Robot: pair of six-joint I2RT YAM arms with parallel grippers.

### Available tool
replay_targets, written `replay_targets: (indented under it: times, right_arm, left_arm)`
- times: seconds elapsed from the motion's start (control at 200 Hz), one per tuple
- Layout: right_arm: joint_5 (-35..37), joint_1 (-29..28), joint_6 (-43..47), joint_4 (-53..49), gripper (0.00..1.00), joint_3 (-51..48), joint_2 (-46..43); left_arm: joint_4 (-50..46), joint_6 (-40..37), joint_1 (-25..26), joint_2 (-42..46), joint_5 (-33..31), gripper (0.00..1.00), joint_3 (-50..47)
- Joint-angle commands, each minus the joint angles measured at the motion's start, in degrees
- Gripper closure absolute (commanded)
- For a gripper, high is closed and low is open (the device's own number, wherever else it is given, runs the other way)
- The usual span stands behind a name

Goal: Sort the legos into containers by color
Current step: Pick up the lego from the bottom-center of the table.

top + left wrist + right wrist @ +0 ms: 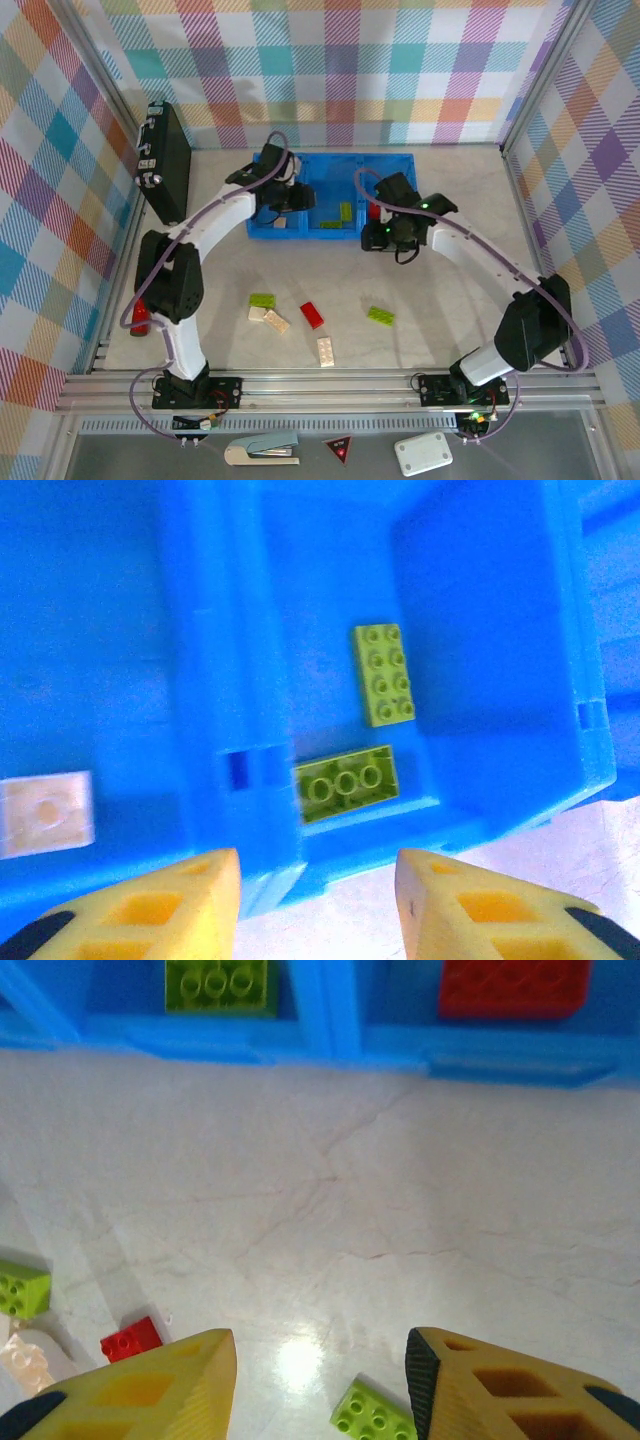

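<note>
**Odds and Ends Around the Pale Table**

A black flat case (165, 160) stands on edge at the far left, against the plaid wall (400, 60). A small red object (140, 320), too hidden to identify, sits at the left edge of the marbled white table (450, 310). On the near side of the metal rail (330, 385) lie a pale stapler (262, 450), a red triangle sign (339, 450) and, further right, a small white box (423, 455).

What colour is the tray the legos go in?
Bright blue. The tray shows best in the left wrist view.
</note>
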State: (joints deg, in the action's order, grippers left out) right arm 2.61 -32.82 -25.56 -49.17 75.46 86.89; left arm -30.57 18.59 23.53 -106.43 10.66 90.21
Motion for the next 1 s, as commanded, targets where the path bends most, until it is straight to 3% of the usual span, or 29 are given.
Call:
replay_targets:
  times: [0.0, 0.48, 0.815, 0.995]
  right_arm:
    - [1.09, -3.18, -3.11, -1.3, 0.5, 0.98, 2.52]
    - [1.09, -16.84, -8.34, -2.41, 0.5, 8.9, 15.47]
    - [1.39, -23.64, -10.69, -5.48, 0.5, 13.16, 22.4]
    - [2.26, -26.58, -10.19, -7.9, 0.5, 16.38, 26.34]
  left_arm:
    - [-3.77, -1.02, -2.88, 5.67, 0.07, 0.55, -2.85]
    - [-9.53, -7.35, -19.1, 17.74, 2.26, 0.55, -14.99]
    - [-14.39, -11.0, -21.9, 21.63, -1.24, 0.54, -17.16]
    - [-11.95, -12.49, -22.84, 22.98, -1.96, 0.54, -19.75]
